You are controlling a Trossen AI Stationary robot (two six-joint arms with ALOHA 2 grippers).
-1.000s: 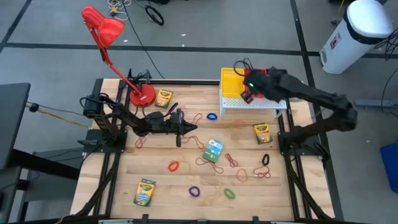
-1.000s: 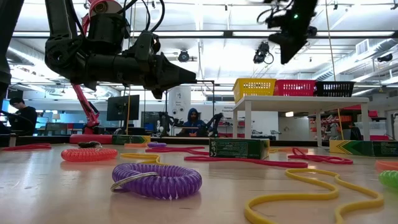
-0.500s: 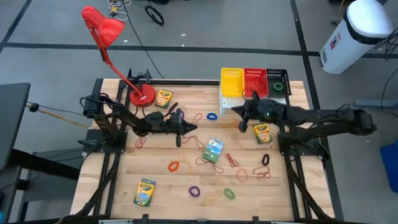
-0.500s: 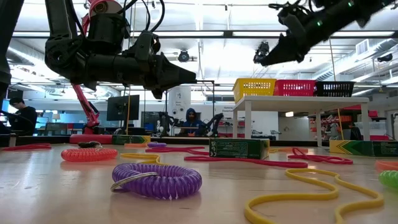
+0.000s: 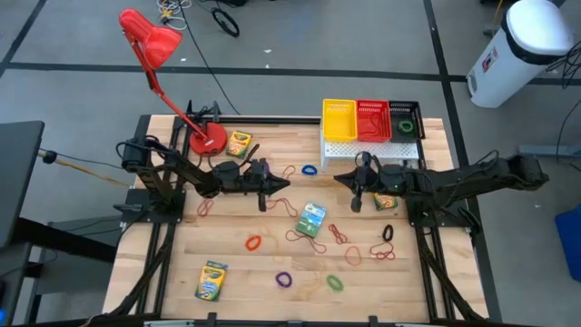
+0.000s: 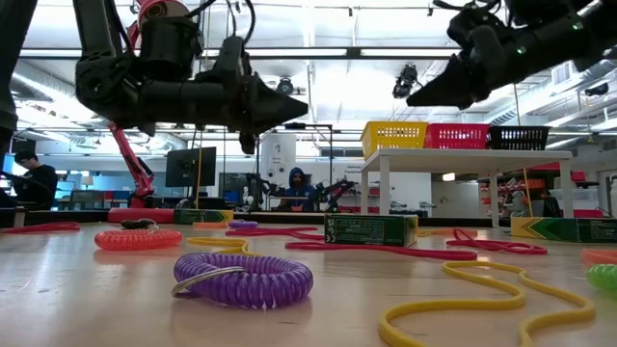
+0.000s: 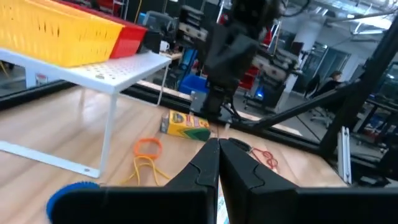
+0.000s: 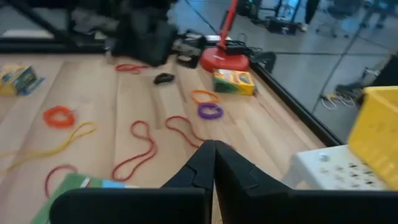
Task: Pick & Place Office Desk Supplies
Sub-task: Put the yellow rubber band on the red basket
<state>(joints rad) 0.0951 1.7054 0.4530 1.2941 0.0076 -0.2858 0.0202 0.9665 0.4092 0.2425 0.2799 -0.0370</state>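
Crayon box [image 5: 311,219], mid-surface: light, stiff card, likely best pinched across its narrow sides. Rubber-band loops [image 5: 339,234] alongside: limp, snag-prone. Right end effector [image 5: 357,201] and left end effector [image 5: 262,202] clenched, empty, hovering.

The wooden table [image 5: 236,272] carries crayon boxes [image 5: 211,281], rubber-band loops [image 5: 253,242], a white shelf [image 5: 368,152] and a lamp [image 5: 207,140].

crayon boxes [image 5: 311,219] flat | bands [image 5: 253,242] scattered | baskets [image 5: 373,119] on shelf
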